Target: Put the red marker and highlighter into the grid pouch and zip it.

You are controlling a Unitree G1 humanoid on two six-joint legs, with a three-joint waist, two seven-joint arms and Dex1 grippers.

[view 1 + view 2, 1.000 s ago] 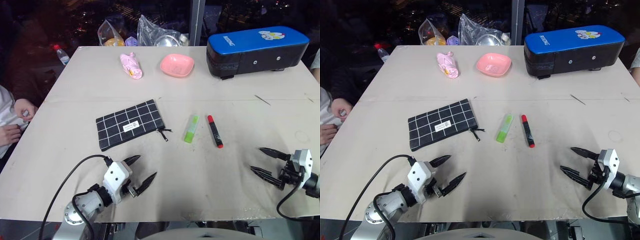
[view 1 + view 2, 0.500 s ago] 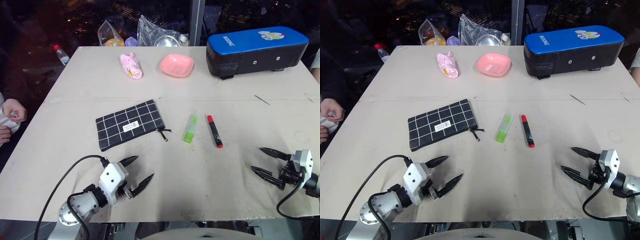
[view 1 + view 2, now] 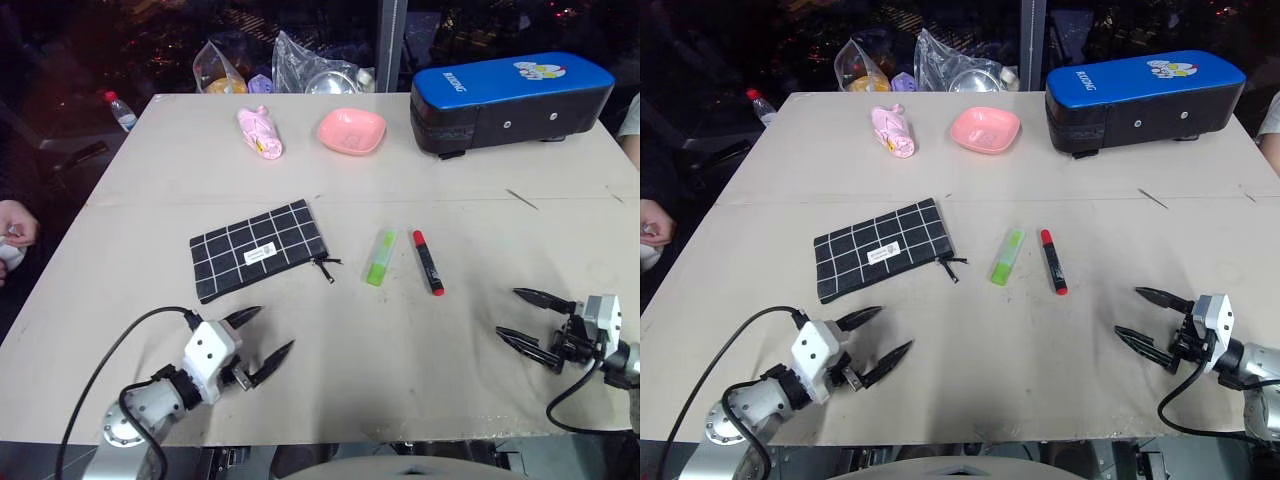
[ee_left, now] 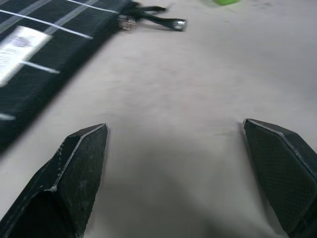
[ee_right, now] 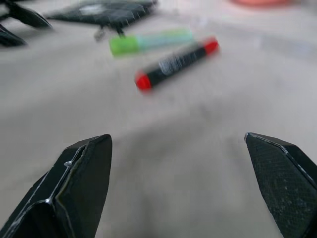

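Pouch (image 3: 256, 249): label text cannot be read
Marker (image 3: 428, 262): blurred in right wrist view
Left gripper (image 3: 262, 339): jaws apart
Right gripper (image 3: 530, 318): jaws apart

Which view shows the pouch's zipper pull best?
The left wrist view: the zipper pull lies close up at the pouch corner, its metal end plain. The head views show it as a thin dark tab beside the whole pouch; the right wrist view gives only a blurred trace.
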